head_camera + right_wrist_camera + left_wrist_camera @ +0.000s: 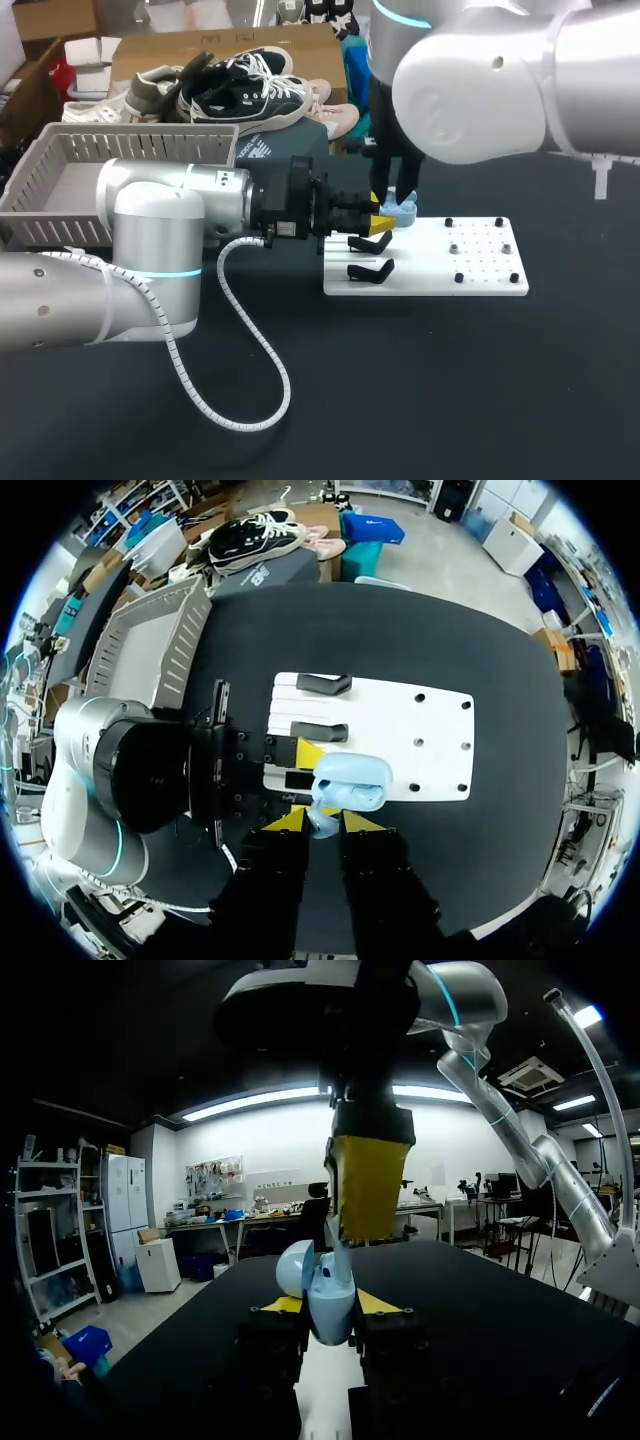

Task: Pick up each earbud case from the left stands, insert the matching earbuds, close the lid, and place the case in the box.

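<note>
Slip hazard: left tool [328, 1304] clamps the blue case [352, 780]; right tool [325, 822] holds a pale blue earbud over its open base and could lever the case loose.

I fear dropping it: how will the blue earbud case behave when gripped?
The earbud case looks smooth and rounded, so it may slip between the left fingers. Its open lid probably swings freely, so pushing there may shut it.

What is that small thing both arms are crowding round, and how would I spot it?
Find the white board on the dark table. At its far left corner, just beyond two black stands, is the case. It is the larger pale blue thing there, rounded, with its lid open.
</note>
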`<state>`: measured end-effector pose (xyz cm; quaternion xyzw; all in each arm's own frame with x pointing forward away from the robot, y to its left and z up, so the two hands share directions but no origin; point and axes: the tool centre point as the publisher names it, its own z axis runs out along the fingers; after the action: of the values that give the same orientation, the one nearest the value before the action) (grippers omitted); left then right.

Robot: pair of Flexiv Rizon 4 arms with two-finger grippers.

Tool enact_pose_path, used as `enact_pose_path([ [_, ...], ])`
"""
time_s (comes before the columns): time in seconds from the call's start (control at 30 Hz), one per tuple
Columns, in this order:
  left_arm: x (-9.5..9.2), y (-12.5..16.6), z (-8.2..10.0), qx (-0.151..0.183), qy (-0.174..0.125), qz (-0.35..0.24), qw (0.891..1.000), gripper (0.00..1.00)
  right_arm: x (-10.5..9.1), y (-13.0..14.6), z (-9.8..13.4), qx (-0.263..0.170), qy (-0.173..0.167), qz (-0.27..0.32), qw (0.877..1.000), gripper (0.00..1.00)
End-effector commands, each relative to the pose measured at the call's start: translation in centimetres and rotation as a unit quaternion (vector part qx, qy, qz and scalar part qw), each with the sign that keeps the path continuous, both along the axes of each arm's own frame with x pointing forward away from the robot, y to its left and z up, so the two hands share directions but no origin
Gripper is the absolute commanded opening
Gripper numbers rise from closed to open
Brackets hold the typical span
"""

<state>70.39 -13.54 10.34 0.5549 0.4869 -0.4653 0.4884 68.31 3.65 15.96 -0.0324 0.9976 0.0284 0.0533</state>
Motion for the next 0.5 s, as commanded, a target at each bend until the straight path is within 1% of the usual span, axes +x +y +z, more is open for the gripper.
enact_pose_path([
  [0.03,-0.16,-0.01,-0.02,0.0,-0.001,0.003,1.0,0.0,0.36,-0.03,-0.22,-0.001,-0.001,-0.002,1.0,0.0],
  [0.27,-0.16,-0.01,-0.02,0.0,-0.001,0.003,1.0,0.0,0.67,-0.18,-0.35,0.005,-0.008,-0.004,1.0,0.0],
  [0.5,-0.16,-0.01,-0.02,0.0,-0.001,0.003,1.0,0.0,0.68,-0.3,-0.62,0.007,-0.007,-0.005,1.0,0.0],
])
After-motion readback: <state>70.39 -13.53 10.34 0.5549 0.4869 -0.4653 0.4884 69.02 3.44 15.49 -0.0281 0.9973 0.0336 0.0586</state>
